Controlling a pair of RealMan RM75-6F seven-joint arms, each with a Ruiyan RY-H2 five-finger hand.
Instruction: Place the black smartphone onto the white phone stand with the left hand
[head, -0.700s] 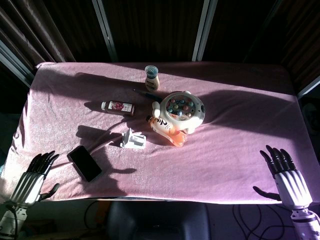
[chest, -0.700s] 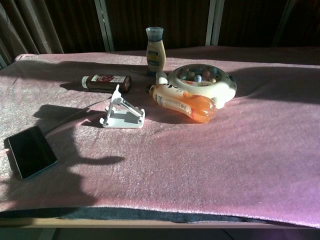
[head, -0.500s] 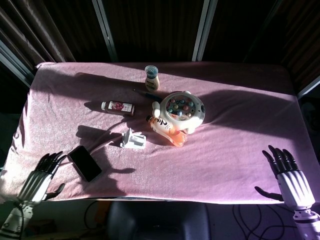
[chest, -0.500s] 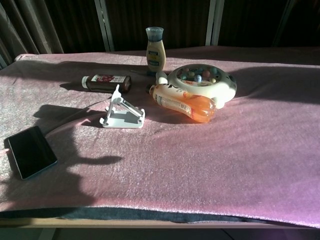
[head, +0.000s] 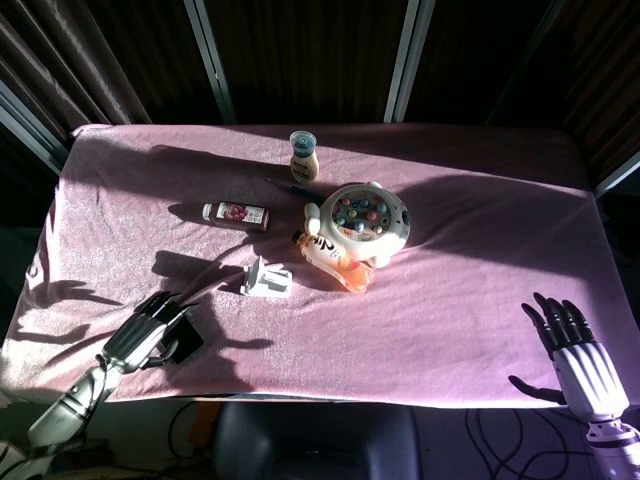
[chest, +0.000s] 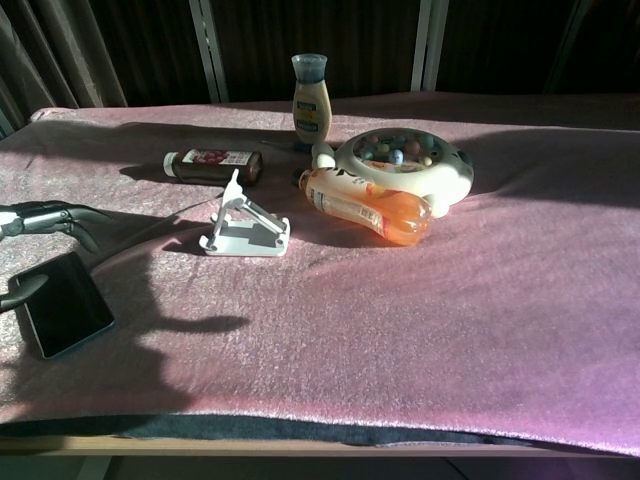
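Note:
The black smartphone (chest: 62, 304) lies flat near the front left edge of the pink table; in the head view my left hand (head: 148, 328) covers most of the smartphone (head: 188, 340). In the chest view the left hand (chest: 42, 222) hovers over the phone with fingers spread, thumb over the phone's left side; contact is unclear. The white phone stand (head: 267, 280) (chest: 245, 228) sits to the phone's right, nothing on it. My right hand (head: 576, 352) hangs open off the front right edge.
A round bead toy (head: 358, 222), an orange bottle (head: 336, 260) lying down, a dark bottle (head: 235, 214) lying down and an upright sauce bottle (head: 304, 156) stand behind the stand. Deep shadows cross the pink cloth (head: 470, 290).
My left hand has moved from off the front left corner down and right, over the smartphone. The right hand has barely moved. The phone stays put.

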